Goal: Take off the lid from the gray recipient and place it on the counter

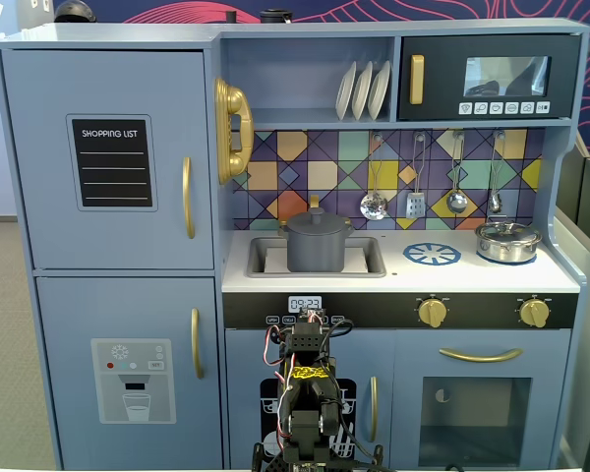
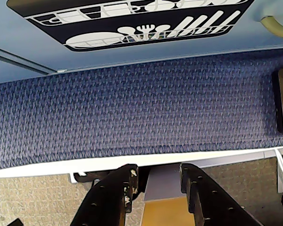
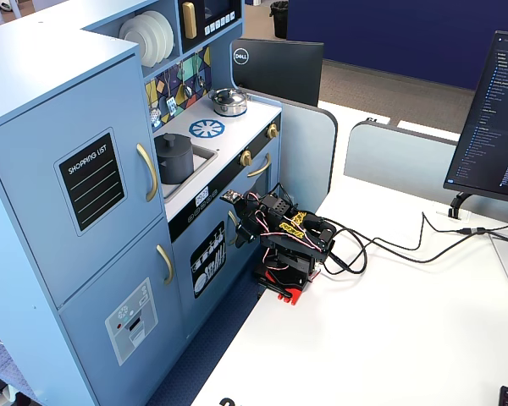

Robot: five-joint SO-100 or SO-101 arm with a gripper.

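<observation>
The gray recipient (image 1: 315, 251) stands upright in the sink recess of the counter (image 1: 472, 277), with the lid (image 1: 316, 222) seated on it. Both show in the other fixed view too, the recipient (image 3: 175, 162) under its lid (image 3: 173, 140) on the counter (image 3: 240, 121). My gripper (image 2: 156, 176) is open a little and empty. It hangs low over the white table edge, in front of the kitchen's lower door, well below the counter. In a fixed view the gripper (image 3: 237, 227) on the folded arm points at the dishwasher door.
A shiny silver pot (image 1: 507, 241) with its own lid stands at the counter's right, beside the printed blue burner (image 1: 432, 254). Utensils (image 1: 416, 202) hang on the backsplash above the counter. Blue carpet (image 2: 132, 108) lies between the table and the kitchen. Cables (image 3: 389, 245) trail across the white table.
</observation>
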